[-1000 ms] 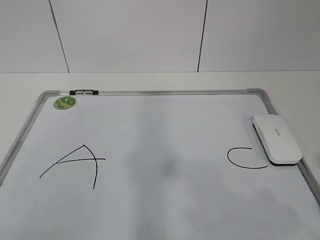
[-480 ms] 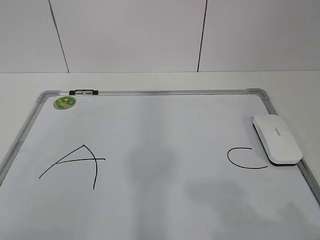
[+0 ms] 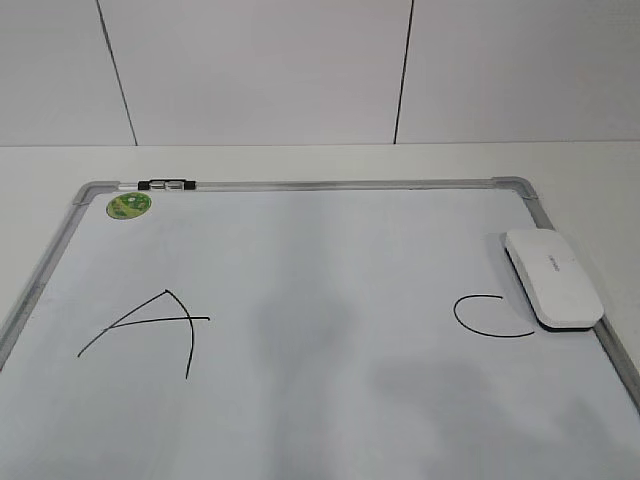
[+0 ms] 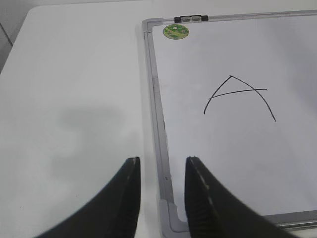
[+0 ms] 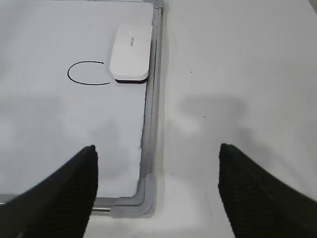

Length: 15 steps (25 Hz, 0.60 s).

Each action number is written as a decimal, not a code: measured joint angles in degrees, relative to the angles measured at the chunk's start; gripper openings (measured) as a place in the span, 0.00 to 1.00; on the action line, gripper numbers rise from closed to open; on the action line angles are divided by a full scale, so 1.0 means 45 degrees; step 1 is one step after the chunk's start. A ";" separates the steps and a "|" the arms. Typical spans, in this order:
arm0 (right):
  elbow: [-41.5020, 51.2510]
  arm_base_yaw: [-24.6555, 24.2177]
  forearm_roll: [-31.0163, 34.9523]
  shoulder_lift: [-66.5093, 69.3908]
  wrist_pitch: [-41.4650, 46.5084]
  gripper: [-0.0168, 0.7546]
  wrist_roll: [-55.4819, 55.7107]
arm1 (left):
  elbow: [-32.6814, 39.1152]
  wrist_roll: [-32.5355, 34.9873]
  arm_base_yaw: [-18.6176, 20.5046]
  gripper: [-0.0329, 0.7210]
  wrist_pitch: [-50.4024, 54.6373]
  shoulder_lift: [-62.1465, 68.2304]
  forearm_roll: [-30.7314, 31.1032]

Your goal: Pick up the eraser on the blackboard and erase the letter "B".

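The eraser (image 3: pixel 553 277), a white rounded block, lies on the blackboard (image 3: pixel 320 184) by its right edge, just right of a black "C" (image 3: pixel 488 316). It also shows in the right wrist view (image 5: pixel 131 53). A black "A" (image 3: pixel 150 328) is at the board's left. No letter "B" shows; the board's middle is blank. My left gripper (image 4: pixel 161 163) is open and empty above the board's near left corner. My right gripper (image 5: pixel 157 153) is wide open and empty above the near right corner (image 5: pixel 141 201). Neither gripper shows in the exterior view.
A round green sticker (image 3: pixel 130 205) and a small black-and-silver clip (image 3: pixel 168 184) sit at the board's far left corner. White table (image 3: pixel 580 170) surrounds the board. A white panelled wall (image 3: pixel 260 70) stands behind.
The eraser and letters have not moved. The faint shadows on the board's lower middle have shifted toward the near right.
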 joint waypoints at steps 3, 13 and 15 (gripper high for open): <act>0.0000 0.0000 0.0374 0.0000 0.0000 0.78 -0.0001 | 0.0000 0.0000 0.0000 0.35 0.0000 0.0000 0.0000; 0.0020 0.0000 0.0564 0.0000 -0.0038 0.78 -0.0001 | 0.0000 0.0000 0.0000 0.35 0.0000 0.0000 0.0000; 0.0020 0.0000 0.0564 0.0000 -0.0058 0.78 -0.0001 | 0.0000 0.0000 0.0000 0.35 0.0000 0.0000 0.0000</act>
